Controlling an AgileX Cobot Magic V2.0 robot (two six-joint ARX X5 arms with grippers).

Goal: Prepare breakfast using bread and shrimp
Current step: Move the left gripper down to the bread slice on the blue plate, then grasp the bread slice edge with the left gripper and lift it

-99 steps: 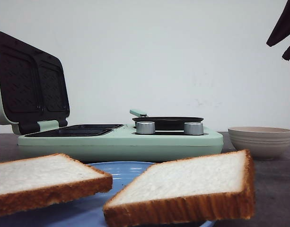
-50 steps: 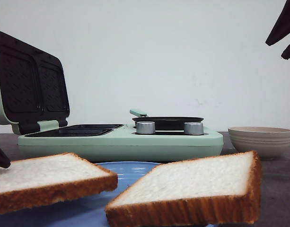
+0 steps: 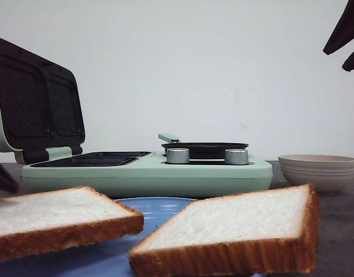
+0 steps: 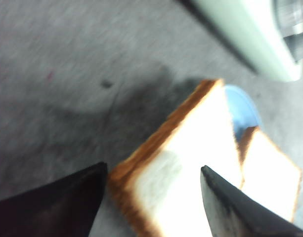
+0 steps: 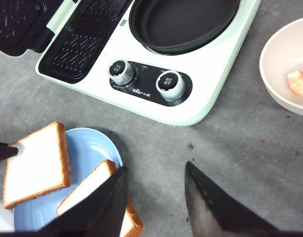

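Observation:
Two slices of bread lie on a blue plate (image 3: pixel 156 209) at the table's front: the left slice (image 3: pixel 55 222) and the right slice (image 3: pixel 240 231). My left gripper (image 4: pixel 153 168) is open and low, its fingers astride the outer corner of the left slice (image 4: pixel 191 163); I cannot tell if they touch it. In the front view only one dark fingertip (image 3: pixel 0 176) shows, at the left edge. My right gripper (image 5: pixel 156 168) hangs open and empty high above the table, beside the plate (image 5: pixel 92 148). A shrimp (image 5: pixel 298 83) lies in the beige bowl (image 5: pixel 284 59).
A mint-green sandwich maker (image 3: pixel 148 173) stands behind the plate with its lid (image 3: pixel 38 101) raised, a black pan (image 5: pixel 183 19) on its right half and two knobs (image 3: pixel 178 156) in front. The bowl (image 3: pixel 318 170) sits at the right.
The left gripper's fingertip has come into the front view at the left edge, next to the left slice. Both slices have shifted slightly to the right. The right gripper has barely moved.

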